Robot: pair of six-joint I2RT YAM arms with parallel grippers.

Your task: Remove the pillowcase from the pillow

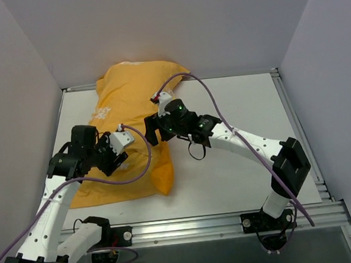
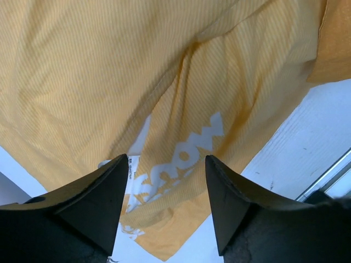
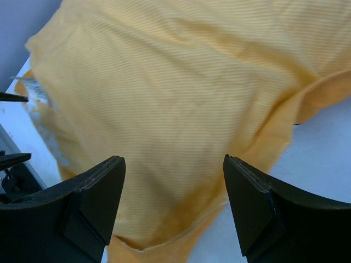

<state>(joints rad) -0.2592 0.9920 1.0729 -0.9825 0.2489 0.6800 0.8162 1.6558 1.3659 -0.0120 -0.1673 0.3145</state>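
We find the large orange-yellow fabric pillowcase (image 1: pixel 129 92) directly beneath both claws, long axis running away from the arm bases. Left gripper (image 2: pixel 167 159) is spread wide over white lettering (image 2: pixel 186 153). Right gripper (image 3: pixel 173 161) is equally agape and equally near. Pillow unseen, presumably inside.

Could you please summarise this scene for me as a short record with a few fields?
pillowcase: orange-yellow, rumpled, lying on the white table; far end plump, near end flatter
pillow: no white cushion shows; presumably inside the cover
lettering: white print on the fabric, below the left gripper
left gripper: open, over the cover's left part, holding nothing
right gripper: open, over the fabric near its right edge, holding nothing
task state: cover not yet off
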